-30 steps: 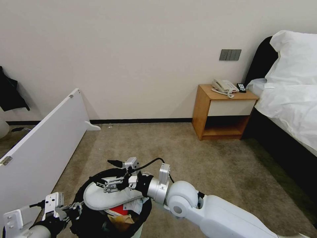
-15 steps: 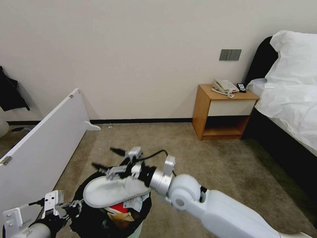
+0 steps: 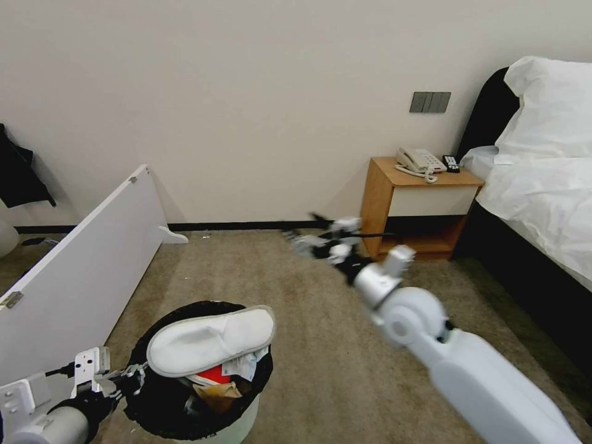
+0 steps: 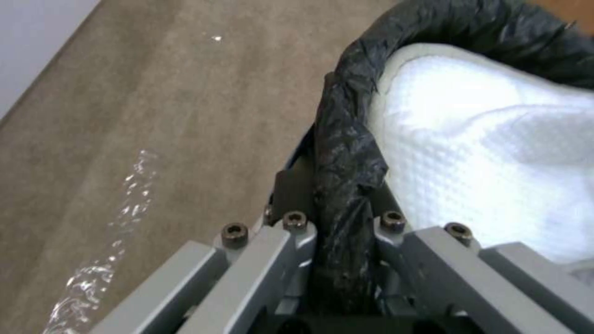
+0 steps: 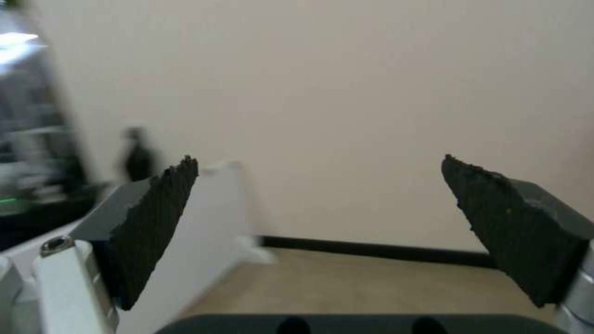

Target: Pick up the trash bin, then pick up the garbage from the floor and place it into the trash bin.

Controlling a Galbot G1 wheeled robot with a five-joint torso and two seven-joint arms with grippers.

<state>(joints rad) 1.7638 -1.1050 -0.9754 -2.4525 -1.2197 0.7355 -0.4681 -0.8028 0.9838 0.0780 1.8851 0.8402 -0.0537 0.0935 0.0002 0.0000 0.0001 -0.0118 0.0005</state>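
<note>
Now the left gripper clamps the trash bin rim, slipper on top.

I'm in a hotel-style bedroom. To my right a bed with white sheets and pillow stands against a black headboard. Beside it is a small wooden nightstand carrying a cream corded desk phone and a dark remote. A grey wall switch panel sits above. Beige short-pile carpet, plain cream wall, black skirting board. A white flat board panel leans on my left.
</note>
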